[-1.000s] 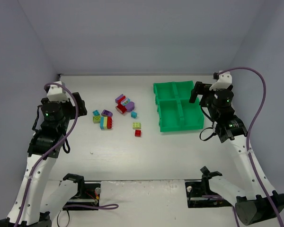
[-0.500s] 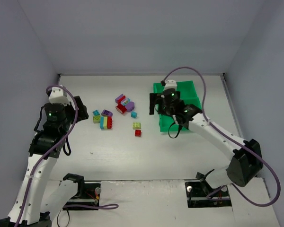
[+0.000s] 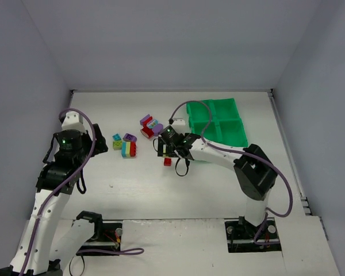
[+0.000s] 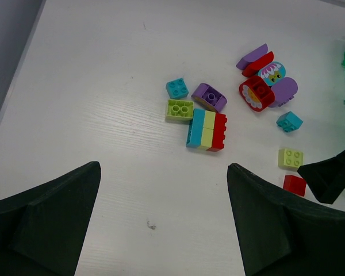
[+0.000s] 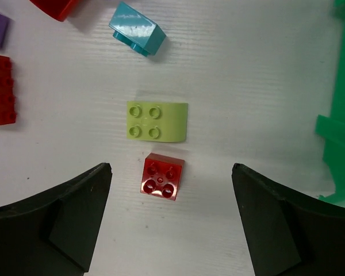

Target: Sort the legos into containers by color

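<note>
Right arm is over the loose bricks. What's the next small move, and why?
Probably lower the right gripper straight down onto the small red brick, then close. Its fingers stand open either side of that brick, which lies apart from the yellow-green brick just beyond, so there looks to be room.

Small plastic toy bricks (image 3: 128, 149) lie on the white surface (image 3: 161, 192), left of the green four-compartment plastic tray (image 3: 230, 131). The red square brick (image 5: 162, 176) sits just before the yellow-green square brick (image 5: 156, 121).
</note>
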You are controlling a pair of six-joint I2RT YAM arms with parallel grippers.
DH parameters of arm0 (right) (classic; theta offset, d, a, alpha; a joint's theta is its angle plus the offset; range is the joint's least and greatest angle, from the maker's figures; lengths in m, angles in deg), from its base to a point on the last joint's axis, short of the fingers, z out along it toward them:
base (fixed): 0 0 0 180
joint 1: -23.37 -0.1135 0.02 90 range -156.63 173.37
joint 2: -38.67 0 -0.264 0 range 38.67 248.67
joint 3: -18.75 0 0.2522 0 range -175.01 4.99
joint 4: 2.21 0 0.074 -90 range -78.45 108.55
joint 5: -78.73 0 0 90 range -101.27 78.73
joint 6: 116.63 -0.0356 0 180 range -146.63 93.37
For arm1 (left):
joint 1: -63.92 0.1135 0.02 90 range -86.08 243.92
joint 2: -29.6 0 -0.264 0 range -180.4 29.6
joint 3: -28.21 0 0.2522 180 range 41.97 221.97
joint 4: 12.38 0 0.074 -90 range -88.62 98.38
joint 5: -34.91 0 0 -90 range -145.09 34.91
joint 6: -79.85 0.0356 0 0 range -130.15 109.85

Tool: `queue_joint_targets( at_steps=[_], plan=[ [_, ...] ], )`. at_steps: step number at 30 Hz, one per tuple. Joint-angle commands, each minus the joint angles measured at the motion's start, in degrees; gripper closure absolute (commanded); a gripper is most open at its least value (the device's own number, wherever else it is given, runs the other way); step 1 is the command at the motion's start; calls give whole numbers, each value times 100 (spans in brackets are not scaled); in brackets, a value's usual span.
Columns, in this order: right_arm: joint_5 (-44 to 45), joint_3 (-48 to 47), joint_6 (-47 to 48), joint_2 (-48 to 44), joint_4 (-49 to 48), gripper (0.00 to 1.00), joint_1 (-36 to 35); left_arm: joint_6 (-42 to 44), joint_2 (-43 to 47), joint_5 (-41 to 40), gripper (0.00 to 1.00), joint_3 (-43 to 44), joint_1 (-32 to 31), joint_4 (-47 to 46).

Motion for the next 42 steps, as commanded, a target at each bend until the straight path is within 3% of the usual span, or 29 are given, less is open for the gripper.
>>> queue_joint_targets(
  at_steps=[1,6,15,18,19,21,22,30,36,42],
  plan=[
    [280,-379,-532,159,120,18,-82,-76,-9,-118,16,78,24,-79],
    [209,-459,-664,581,173,21,-170,-59,8,-188,16,34,-28,-70],
    [51,-634,-620,985,304,43,-284,-24,-70,-241,16,16,-81,-88],
    [24,-652,-541,968,383,63,-301,-32,-132,-241,16,25,-81,-123],
    [77,-669,-488,942,401,76,-301,-32,-141,-232,16,34,-81,-123],
    [173,-748,-225,723,428,89,-301,-32,-185,-224,16,42,-81,-149],
    [313,-792,-94,635,436,100,-301,-41,-194,-215,16,60,-81,-158],
    [728,-1434,1758,-437,296,100,348,-50,-361,-83,16,121,-81,-316],
    [263,-1714,2877,-632,-371,100,1902,-41,-422,14,16,183,-81,-369],
    [-659,-2013,3555,-1,-1012,99,3222,3,-457,84,16,210,-90,-290]
  ],
)
